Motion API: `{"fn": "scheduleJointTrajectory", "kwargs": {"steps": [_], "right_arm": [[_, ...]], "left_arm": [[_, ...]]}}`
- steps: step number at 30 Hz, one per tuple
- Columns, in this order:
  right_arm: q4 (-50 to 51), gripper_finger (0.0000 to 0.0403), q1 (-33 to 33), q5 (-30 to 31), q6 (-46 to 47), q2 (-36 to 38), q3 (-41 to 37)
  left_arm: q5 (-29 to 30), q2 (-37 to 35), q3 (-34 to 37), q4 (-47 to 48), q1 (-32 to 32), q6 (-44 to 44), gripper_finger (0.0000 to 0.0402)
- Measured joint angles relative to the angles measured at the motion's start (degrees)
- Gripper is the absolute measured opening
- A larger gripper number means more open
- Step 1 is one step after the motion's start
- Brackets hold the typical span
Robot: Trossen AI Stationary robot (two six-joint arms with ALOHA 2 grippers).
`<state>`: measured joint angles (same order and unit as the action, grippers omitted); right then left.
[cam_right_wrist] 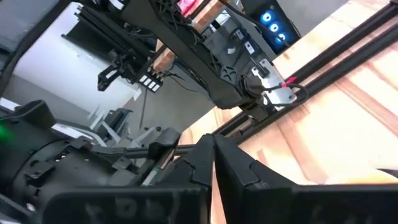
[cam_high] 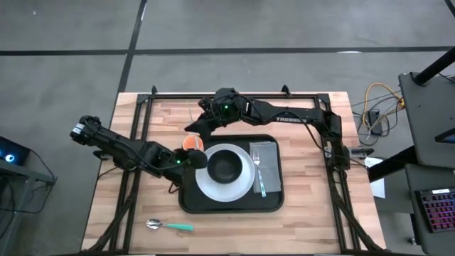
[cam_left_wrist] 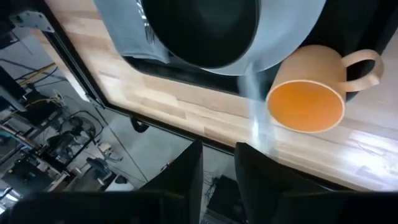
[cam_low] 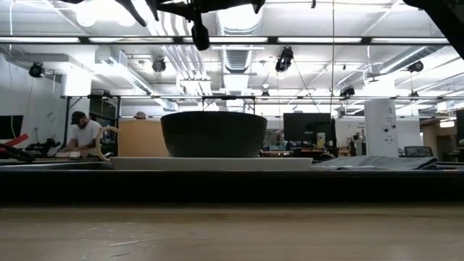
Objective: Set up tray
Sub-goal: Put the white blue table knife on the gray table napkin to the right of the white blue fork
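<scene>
The black tray (cam_high: 274, 203) lies mid-table. On it rest a white plate (cam_high: 242, 186) with a black bowl (cam_high: 225, 166) and, on the right, a grey napkin (cam_high: 264, 155) carrying a fork (cam_high: 259, 174). An orange mug (cam_high: 193, 144) stands upright at the tray's far left corner, its mouth up (cam_left_wrist: 306, 106). My left gripper (cam_high: 200, 160) hovers above the tray's left side beside the mug, open by a narrow gap (cam_left_wrist: 217, 171), nothing between its fingers. My right gripper (cam_high: 189, 130) hangs just beyond the mug, shut (cam_right_wrist: 213, 152) and empty.
A spoon with a teal handle (cam_high: 169, 226) lies on the wood near the table's front left. Black frame rails (cam_high: 234, 95) run along the far edge and both sides. In the low view a person (cam_low: 85, 134) sits at a bench far behind the table.
</scene>
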<state>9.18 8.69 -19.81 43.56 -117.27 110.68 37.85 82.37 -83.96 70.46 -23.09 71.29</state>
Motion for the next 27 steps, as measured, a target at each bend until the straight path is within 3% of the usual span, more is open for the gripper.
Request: {"fn": "scheduleJointTrajectory", "kwargs": {"steps": [5,11,18,21,23,27], "right_arm": [[0.0,0.0008,0.0,0.0,0.2,0.0,-0.5],[-0.8,0.0008,0.1,-2.0,-1.1,0.0,-0.6],[-0.6,0.0008,0.7,-2.7,-3.0,0.5,-0.6],[4.0,0.0008,1.5,-2.3,-3.7,1.6,-0.6],[11.1,0.0008,2.3,1.4,-4.7,2.8,-0.6],[28.6,0.0008,4.1,14.4,-9.9,5.6,-0.6]], "left_arm": [[0.2,0.0,-0.3,0.0,0.0,0.3,0.0071],[0.2,0.0,-0.3,0.0,0.0,1.1,0.0008],[0.2,0.0,-0.3,0.0,0.0,1.2,0.0004],[0.2,0.0,-0.3,0.0,0.4,1.1,0.0001],[0.2,0.0,-0.3,0.0,0.9,0.4,0.0],[0.1,0.0,-0.3,0.0,2.5,-5.0,0.0]]}}
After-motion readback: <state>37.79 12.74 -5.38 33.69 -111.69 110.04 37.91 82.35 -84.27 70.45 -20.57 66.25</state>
